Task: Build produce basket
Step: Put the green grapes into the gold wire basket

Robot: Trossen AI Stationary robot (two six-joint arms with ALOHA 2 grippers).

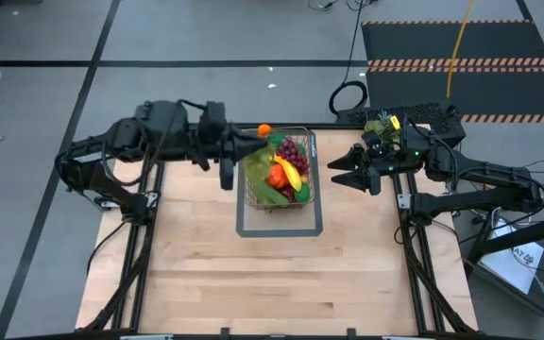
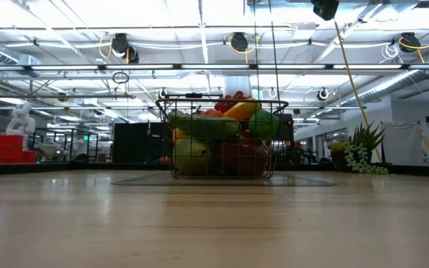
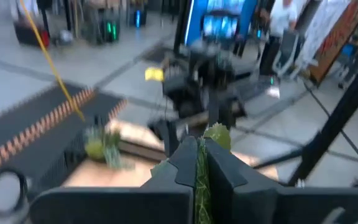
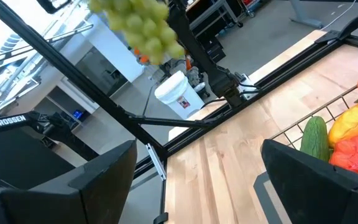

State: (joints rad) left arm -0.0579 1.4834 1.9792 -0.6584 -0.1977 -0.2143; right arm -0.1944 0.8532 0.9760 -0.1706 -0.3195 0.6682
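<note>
From above, the wire basket [image 1: 279,170], heaped with produce [image 1: 284,171], sits at the table's [image 1: 272,274] far edge; the left gripper [image 1: 258,146] hovers over its rim, the right gripper [image 1: 341,170] beside it, spread empty. At table height, the basket stands mid-table. The left wrist view shows fingers [image 3: 182,163] pinching a green leafy piece [image 3: 202,168].

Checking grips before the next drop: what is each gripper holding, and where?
Left gripper pinches something green and leafy by a thin edge; what it is cannot be told. Right gripper is open, holding nothing.

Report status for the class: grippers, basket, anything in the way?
Left gripper shut on leafy green at basket rim. Right gripper open, empty, beside basket. Produce piled inside. Nothing in the way.
</note>
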